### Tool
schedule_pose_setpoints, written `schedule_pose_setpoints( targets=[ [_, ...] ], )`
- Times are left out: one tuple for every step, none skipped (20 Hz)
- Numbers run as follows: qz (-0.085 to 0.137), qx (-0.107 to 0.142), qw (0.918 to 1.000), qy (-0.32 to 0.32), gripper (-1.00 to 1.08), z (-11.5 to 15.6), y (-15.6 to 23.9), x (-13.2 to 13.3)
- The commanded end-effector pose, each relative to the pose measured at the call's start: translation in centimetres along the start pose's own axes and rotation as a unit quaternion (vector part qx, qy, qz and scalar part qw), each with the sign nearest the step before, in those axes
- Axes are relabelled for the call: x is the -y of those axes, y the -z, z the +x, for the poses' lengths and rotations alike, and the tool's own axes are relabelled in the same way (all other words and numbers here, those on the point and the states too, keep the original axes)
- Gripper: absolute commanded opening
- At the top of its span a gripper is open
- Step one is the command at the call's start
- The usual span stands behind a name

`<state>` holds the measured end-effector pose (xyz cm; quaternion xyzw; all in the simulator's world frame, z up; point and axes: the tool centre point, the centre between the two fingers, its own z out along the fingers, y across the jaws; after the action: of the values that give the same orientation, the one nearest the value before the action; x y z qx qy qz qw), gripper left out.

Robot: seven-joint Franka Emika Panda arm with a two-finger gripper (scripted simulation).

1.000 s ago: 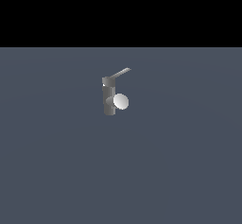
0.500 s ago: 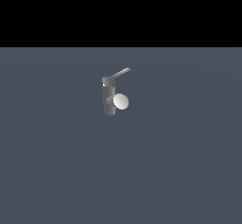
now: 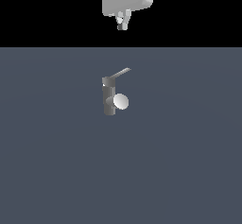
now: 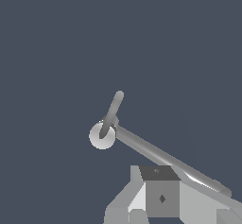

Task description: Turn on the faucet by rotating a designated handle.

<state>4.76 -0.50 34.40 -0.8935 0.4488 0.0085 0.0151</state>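
Exterior view: the faucet (image 3: 109,100) is seen a little above the middle of the frame, standing upright on a plain blue-grey floor (image 3: 56,171) that fills the lower three quarters of the picture, with a black band above it. A pale round disc face is carried on its long spout, turned toward the exterior view's right. From the dark cap on top of the column, the handle (image 3: 121,73) is projected as a thin light-grey bar, tilted upward toward the exterior view's right. At the top edge of the frame, against the black band, the gripper (image 3: 123,24) is seen hanging from a pale grey body, well apart from the faucet and above it; nothing is held between its fingers, but whether the jaws are parted or closed cannot be told from these pictures. In the wrist view the faucet (image 4: 160,159) is shown from above, as a long grey spout with the handle (image 4: 112,112) over the column's round top, and part of the gripper body is seen at the lower edge. No brand, label or writing can be read anywhere.
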Motion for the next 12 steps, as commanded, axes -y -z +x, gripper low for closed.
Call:
schedule_pose_setpoints(
  targets=[
    [-0.001, -0.002, 0.9995, -0.031, -1.0, 1.2, -2.0, 1.2],
    [-0.001, -0.002, 0.9991, -0.043, -1.0, 1.7, -2.8, 1.6],
    [-0.002, -0.003, 0.9985, -0.055, -1.0, 2.1, -3.7, 2.1],
    [-0.002, -0.004, 0.9978, -0.067, -1.0, 2.6, -4.5, 2.5],
    [-0.002, -0.005, 0.9969, -0.078, -1.0, 3.0, -5.4, 2.9],
    [-0.003, -0.006, 0.9959, -0.09, -1.0, 3.4, -6.3, 3.3],
    [-0.003, -0.007, 0.9948, -0.102, -1.0, 3.8, -7.2, 3.7],
    [-0.004, -0.007, 0.9936, -0.113, -1.0, 4.2, -8.0, 4.0],
    [-0.004, -0.008, 0.9923, -0.123, -1.0, 4.6, -8.9, 4.3],
    [-0.004, -0.009, 0.9911, -0.133, -1.0, 4.9, -9.7, 4.6],
    [-0.005, -0.01, 0.9898, -0.142, -1.0, 5.2, -10.4, 4.8],
    [-0.005, -0.011, 0.9885, -0.151, -1.0, 5.5, -11.1, 5.1]
  ],
)
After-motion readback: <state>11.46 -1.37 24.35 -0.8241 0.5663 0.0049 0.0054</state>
